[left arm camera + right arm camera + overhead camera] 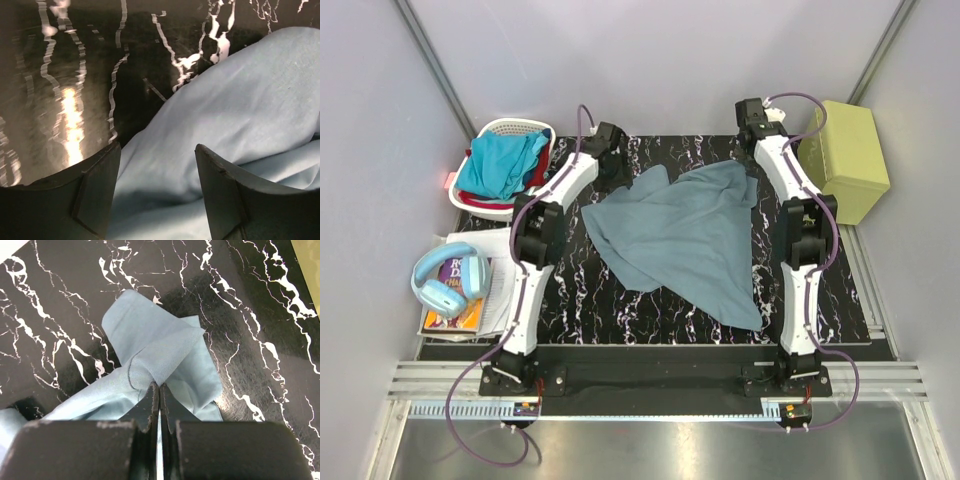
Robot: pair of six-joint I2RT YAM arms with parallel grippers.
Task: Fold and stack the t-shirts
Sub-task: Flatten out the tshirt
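A muted grey-blue t-shirt (680, 235) lies crumpled and roughly triangular on the black marbled mat (620, 310). My left gripper (620, 178) hovers at its upper left corner. In the left wrist view this gripper (157, 150) is open, its fingers (97, 195) straddling a soft ridge of the shirt (240, 115) without pinching it. My right gripper (750, 160) is at the shirt's upper right corner, and in the right wrist view it (159, 385) is shut on a bunched fold of the shirt (150, 345). A turquoise t-shirt (500, 165) and a red one (540, 172) lie in the white basket (515, 125).
An olive-green box (850, 160) stands at the back right beside the right arm. Blue headphones (450, 280) rest on books (460, 310) left of the mat. Grey walls close in on both sides and at the back.
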